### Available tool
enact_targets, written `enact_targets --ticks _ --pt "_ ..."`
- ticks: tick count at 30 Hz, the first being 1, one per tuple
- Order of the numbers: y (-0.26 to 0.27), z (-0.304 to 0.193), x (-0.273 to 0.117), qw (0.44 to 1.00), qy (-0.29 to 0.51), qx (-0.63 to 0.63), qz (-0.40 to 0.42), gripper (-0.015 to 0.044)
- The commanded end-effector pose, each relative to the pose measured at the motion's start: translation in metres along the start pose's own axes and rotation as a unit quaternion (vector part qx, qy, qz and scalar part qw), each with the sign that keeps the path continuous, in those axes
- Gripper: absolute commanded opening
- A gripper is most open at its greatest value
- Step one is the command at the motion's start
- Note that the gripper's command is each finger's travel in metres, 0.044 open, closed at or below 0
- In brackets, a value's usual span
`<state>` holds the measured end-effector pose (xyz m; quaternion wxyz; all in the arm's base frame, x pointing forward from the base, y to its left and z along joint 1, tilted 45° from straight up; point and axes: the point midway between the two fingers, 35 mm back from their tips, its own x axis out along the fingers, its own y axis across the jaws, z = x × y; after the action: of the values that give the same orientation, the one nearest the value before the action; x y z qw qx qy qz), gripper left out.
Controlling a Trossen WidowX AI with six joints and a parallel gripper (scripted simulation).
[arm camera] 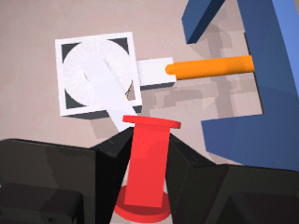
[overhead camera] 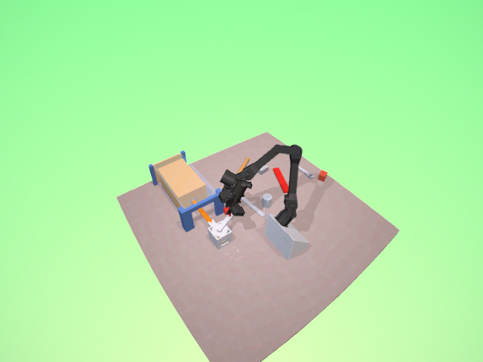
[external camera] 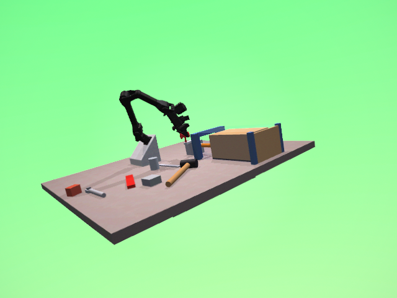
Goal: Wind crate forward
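Observation:
The grey winch [overhead camera: 220,238] [external camera: 190,149] [arm camera: 60,84] stands in front of the rack. The white handle arm [arm camera: 109,95] lies across its round top, its key end over the middle. My gripper [overhead camera: 231,213] [external camera: 185,133] [arm camera: 148,133] is shut on the handle's red knob [external camera: 183,136] [arm camera: 149,170], beside the winch. The orange strap [overhead camera: 204,215] [external camera: 205,145] [arm camera: 210,69] runs from the winch under the blue steel frame [overhead camera: 201,204] [external camera: 196,149] [arm camera: 276,93]. The tan crate [overhead camera: 181,179] [external camera: 229,147] sits flat in the cubby, with a gap between its front and the frame.
A mallet [external camera: 177,175] with a wooden handle, a silver bar [overhead camera: 253,207], a grey cylinder [overhead camera: 267,200] [external camera: 153,164], a red bar [overhead camera: 280,179] [external camera: 129,181], a grey block [external camera: 151,180], a wrench [external camera: 97,192] and a red block [overhead camera: 322,176] [external camera: 72,190] lie on the bench.

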<state>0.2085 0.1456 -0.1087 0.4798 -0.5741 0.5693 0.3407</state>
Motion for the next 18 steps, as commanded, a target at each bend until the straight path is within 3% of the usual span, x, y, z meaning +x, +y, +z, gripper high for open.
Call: enact_targets --ticks 1,18 --pt "-0.006 0.002 0.004 1.0 0.004 0.001 -0.001 0.0" --pt "-0.02 0.017 0.011 1.0 0.004 0.001 -0.001 0.0"
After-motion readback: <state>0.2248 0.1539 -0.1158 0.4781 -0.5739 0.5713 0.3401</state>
